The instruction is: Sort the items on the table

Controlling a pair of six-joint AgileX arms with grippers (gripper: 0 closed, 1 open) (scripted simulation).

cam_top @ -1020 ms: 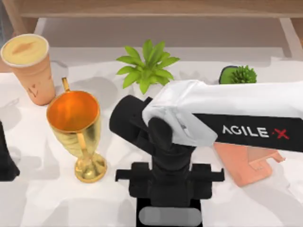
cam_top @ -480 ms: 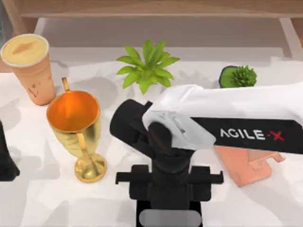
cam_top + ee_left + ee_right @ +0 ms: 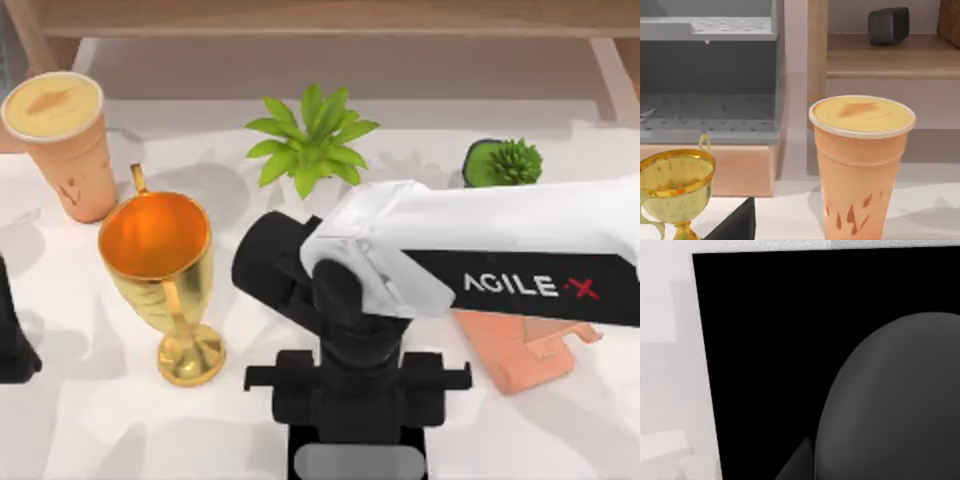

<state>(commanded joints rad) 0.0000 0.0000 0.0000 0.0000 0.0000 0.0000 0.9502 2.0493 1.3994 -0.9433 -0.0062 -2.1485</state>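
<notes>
Whether the right arm's jaws are spread or pinching, I cannot tell; its gripper [image 3: 357,400] hangs low over the dark grey mouse [image 3: 890,400] on the black pad [image 3: 770,340]. Likely the mouse's grasping step. Next calls for a firm hold before lifting off the surface [image 3: 90,420].

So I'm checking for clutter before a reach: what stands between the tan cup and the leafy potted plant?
In the top view, the gold goblet stands between the tan cup and the leafy plant, set a little nearer the camera than both, on the white table.
</notes>
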